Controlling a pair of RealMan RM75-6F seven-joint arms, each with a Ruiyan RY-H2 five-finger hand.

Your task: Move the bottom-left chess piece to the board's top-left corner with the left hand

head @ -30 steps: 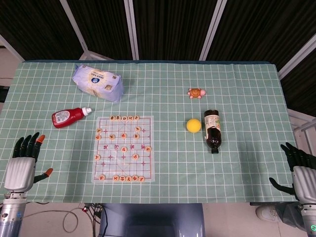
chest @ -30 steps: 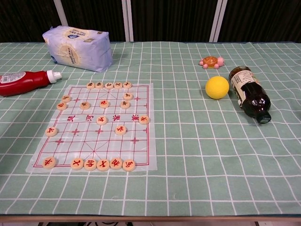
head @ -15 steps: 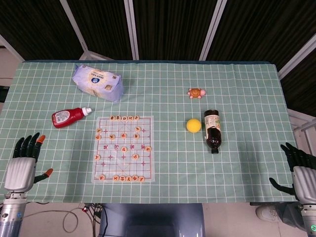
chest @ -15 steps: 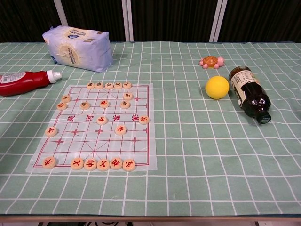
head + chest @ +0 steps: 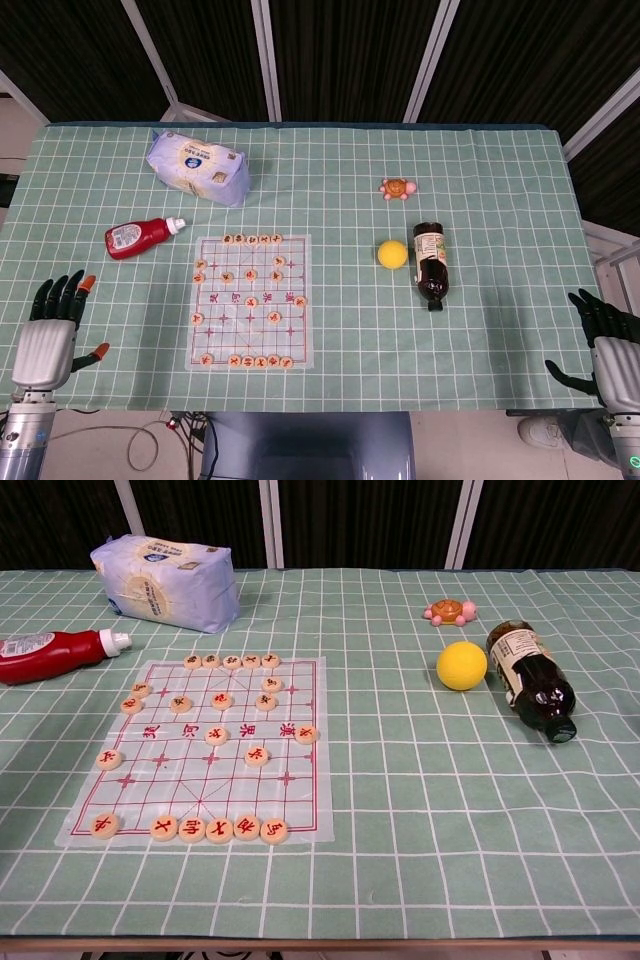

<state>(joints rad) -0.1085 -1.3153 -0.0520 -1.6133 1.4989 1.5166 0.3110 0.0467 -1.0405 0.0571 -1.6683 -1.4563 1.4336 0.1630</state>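
A clear chess board (image 5: 251, 330) (image 5: 300, 780) with red lines lies on the green checked cloth, with several round pale pieces on it. The bottom-left piece (image 5: 205, 358) (image 5: 103, 825) sits at the board's near left corner. The board's top-left corner (image 5: 201, 241) (image 5: 152, 666) is bare. My left hand (image 5: 48, 336) hovers at the table's near left edge, fingers spread, holding nothing, well left of the board. My right hand (image 5: 603, 345) stays off the table's near right corner, fingers apart and empty. Neither hand shows in the chest view.
A red sauce bottle (image 5: 142, 236) (image 5: 55, 653) lies left of the board. A white-blue packet (image 5: 198, 167) (image 5: 167, 582) sits behind it. A yellow ball (image 5: 392, 253) (image 5: 462, 665), a brown bottle (image 5: 430, 264) (image 5: 530, 680) lying down and a small turtle toy (image 5: 398, 187) (image 5: 450, 611) are on the right.
Nothing has moved.
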